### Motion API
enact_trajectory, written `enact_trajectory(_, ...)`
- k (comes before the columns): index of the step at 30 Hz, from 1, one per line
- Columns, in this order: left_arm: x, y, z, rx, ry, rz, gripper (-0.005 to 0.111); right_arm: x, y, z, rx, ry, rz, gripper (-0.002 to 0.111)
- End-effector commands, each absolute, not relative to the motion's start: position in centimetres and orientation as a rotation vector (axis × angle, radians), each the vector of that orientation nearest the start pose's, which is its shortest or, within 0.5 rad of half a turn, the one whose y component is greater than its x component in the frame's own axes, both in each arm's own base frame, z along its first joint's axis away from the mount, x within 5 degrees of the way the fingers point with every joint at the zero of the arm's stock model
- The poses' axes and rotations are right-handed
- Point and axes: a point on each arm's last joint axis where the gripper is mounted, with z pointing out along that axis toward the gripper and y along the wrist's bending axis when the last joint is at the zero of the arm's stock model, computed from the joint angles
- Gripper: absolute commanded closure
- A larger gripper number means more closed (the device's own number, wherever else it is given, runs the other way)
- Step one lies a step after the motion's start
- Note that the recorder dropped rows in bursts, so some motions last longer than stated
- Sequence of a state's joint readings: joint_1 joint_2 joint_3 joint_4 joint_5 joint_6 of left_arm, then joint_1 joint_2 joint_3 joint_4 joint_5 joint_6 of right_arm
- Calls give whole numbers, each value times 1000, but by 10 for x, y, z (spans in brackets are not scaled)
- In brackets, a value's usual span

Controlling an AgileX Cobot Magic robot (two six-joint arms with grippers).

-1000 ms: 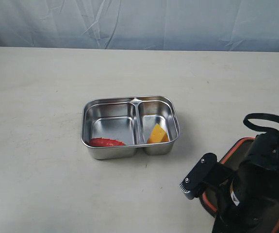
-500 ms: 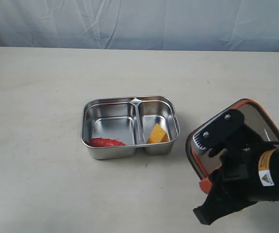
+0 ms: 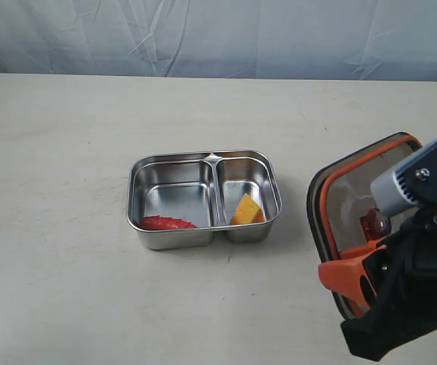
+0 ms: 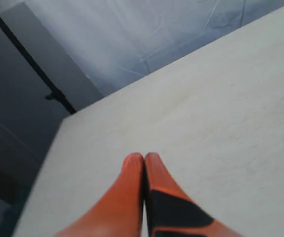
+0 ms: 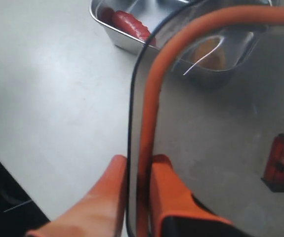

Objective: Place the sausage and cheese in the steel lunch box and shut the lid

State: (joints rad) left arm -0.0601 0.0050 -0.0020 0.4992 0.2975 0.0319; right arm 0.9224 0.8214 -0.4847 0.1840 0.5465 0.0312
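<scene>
The right gripper pinches the lid by its near edge, tilted up right of the steel lunch box, ready for closing. The sausage and cheese lie inside; the left gripper is closed and empty.

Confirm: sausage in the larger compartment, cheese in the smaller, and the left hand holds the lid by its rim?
Wrong hand: the right hand holds the lid by its rim, as the right wrist view shows. The sausage and cheese are placed as stated.
</scene>
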Motion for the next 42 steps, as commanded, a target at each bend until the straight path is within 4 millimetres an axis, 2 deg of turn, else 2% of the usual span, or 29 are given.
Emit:
enact_trajectory(1,56,11,195,536,1634,613,107,76,119,257,-942,2231,675,109)
enact_trajectory(6,55,-7,221,383,1353,277,107,70,114,264,-914,2199,724,109)
enact_trajectory(10,47,-13,242,244,1125,44,107,68,111,268,-898,2176,750,109)
enact_trajectory(17,43,-16,250,258,1031,29,107,67,110,268,-902,2187,753,109)
enact_trajectory(19,42,-14,252,214,1010,-7,107,66,111,268,-897,2189,761,109)
enact_trajectory(20,41,-13,254,157,996,-72,107,66,111,268,-890,2190,770,109)
enact_trajectory(23,39,-9,259,-154,947,-572,107,66,112,269,-871,2184,798,109)
enact_trajectory(24,39,-10,257,-199,965,-675,107,66,113,270,-860,2180,810,109)
enact_trajectory(26,40,-20,252,-132,1049,-762,107,68,115,274,-812,2152,852,109)
enact_trajectory(29,35,-48,237,229,1235,-777,107,71,118,281,-718,2091,926,109)
enact_trajectory(33,24,-67,222,538,1345,-842,107,75,120,289,-622,2016,982,109)
enact_trajectory(37,23,-68,224,597,1283,-789,107,76,122,294,-567,1983,1045,109)
enact_trajectory(42,19,-69,231,578,1213,-873,107,77,123,299,-522,1939,1092,109)
